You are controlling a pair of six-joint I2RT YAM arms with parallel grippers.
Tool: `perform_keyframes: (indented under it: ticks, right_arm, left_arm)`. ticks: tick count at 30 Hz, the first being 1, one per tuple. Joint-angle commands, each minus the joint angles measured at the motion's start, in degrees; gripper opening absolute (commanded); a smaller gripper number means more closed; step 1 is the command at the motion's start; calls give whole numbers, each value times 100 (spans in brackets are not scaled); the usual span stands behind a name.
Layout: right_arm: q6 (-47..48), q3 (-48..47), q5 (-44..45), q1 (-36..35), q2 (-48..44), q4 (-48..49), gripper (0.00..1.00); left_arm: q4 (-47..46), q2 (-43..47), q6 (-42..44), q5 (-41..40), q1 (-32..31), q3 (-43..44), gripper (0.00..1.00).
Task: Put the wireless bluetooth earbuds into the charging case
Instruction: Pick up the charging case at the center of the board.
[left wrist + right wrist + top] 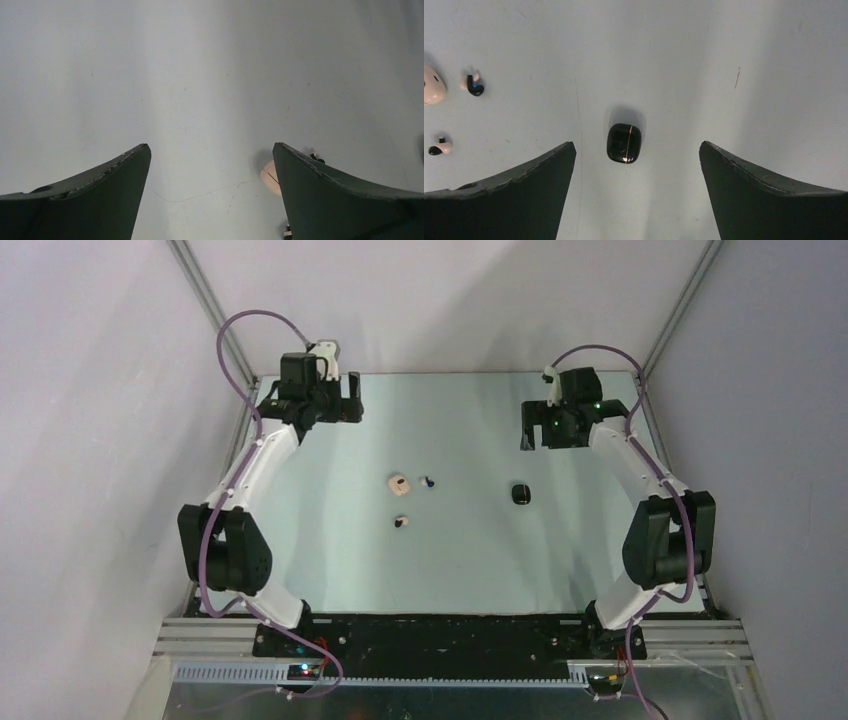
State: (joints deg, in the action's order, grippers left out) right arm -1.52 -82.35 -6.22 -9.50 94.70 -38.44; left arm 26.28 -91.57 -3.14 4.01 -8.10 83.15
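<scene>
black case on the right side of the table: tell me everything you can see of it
The black case is a small rounded square with soft corners, glossy like hard plastic. A thin bright line runs down its middle, either a seam or a reflection. It looks shut and lies flat on the pale table, right of centre, with a soft shadow around it. It stands alone, and nothing but the table touches it.
</scene>
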Motion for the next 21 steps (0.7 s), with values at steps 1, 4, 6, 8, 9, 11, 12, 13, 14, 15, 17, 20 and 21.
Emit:
perform_keyframes:
  ticks: [1,4,6,8,9,11,12,13,14,15,17,20,21]
  right_arm:
    - [83,182,200,-186,-177,104,99]
    - [341,319,113,-263,-132,-2,92]
    - [227,392,173,-315,-74,-37,88]
    - [-131,409,177,-351,-23,-40,84]
    - [-200,418,167,-369,-13,-32,83]
    - [-328,421,162,-446,37,-10,80]
    - [-401,421,258,-520,72,4,78]
    - [-428,425,299,-558,91,12,78]
    - [-454,427,398,-627,126,29,78]
    - [-463,428,501,-669,149,38,78]
    - [-433,506,888,-794,196,143,81]
    - [-398,643,921,-839,240,198,80]
    - [-368,664,921,-877,259,192,79]
  left_arm:
    - [-15,-31,-128,226,-24,-75,99]
    - [-23,2,-79,99,-110,-111,99]
    - [-19,31,-62,39,-135,-141,99]
    - [-18,53,-45,-8,-157,-160,99]
    - [-22,65,-37,-29,-166,-181,99]
    - [-21,77,-11,-66,-194,-195,99]
    - [-19,78,6,-102,-210,-199,99]
    - [-18,82,10,-124,-219,-209,99]
    - [-18,89,40,-121,-243,-202,99]
    - [-20,92,85,-32,-257,-207,99]
    - [-20,109,256,-19,-345,-230,99]
    - [-25,151,483,-116,-517,-273,99]
    - [-17,150,527,-152,-566,-278,99]
